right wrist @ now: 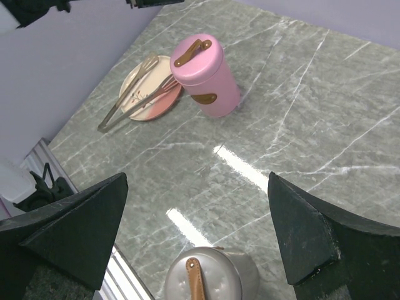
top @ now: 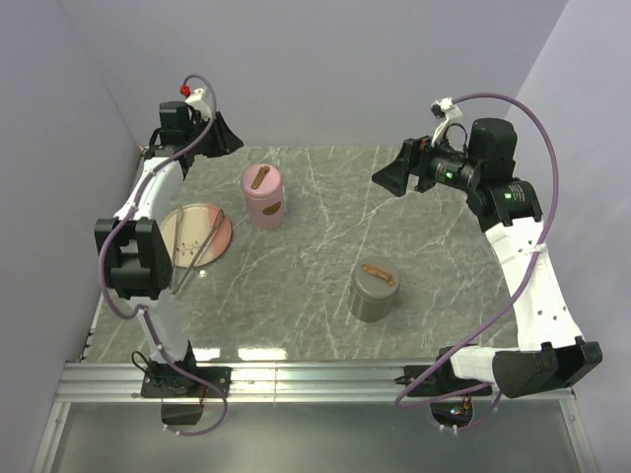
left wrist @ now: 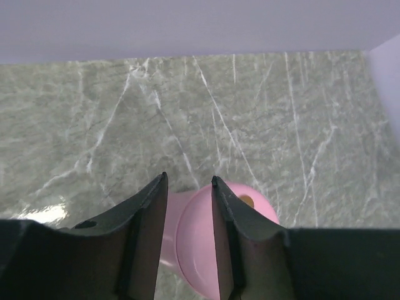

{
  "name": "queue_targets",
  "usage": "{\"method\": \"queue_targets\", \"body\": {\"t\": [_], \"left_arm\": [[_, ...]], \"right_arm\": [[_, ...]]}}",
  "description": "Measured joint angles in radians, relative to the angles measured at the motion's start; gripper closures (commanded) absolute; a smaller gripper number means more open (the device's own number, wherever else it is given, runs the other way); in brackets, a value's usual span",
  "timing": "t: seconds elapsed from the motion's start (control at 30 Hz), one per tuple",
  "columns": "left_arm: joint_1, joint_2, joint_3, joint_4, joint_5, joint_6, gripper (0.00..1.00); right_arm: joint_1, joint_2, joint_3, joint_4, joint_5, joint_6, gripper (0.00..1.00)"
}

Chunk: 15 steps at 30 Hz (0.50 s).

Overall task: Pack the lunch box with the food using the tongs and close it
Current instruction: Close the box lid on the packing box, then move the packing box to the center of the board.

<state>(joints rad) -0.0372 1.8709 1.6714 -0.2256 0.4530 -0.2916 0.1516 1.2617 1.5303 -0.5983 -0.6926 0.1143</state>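
Packing looks done: the lidded pink lunch box [top: 263, 194] stands beside the plate [top: 219, 229] bearing the tongs [right wrist: 125, 103]; left gripper [left wrist: 188, 181] is partly open and right gripper [right wrist: 197, 181] gapes, both empty.

Silver tongs [right wrist: 128, 95] lay in a narrow V across the plate [right wrist: 164, 106], joined end past its rim. Just beside it, the pink lunch box [right wrist: 209, 81] stood upright, lidded, brown handle on top.
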Motion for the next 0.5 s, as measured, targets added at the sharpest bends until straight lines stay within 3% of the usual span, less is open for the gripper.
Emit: {"method": "queue_targets", "body": {"t": [0.37, 0.5], "left_arm": [[0.143, 0.272, 0.043, 0.152, 0.341, -0.302, 0.65], [0.149, 0.328, 0.043, 0.214, 0.424, -0.383, 0.67]], "right_arm": [[0.000, 0.023, 0.000, -0.008, 0.001, 0.000, 0.00], [0.000, 0.023, 0.000, -0.011, 0.009, -0.001, 0.00]]}}
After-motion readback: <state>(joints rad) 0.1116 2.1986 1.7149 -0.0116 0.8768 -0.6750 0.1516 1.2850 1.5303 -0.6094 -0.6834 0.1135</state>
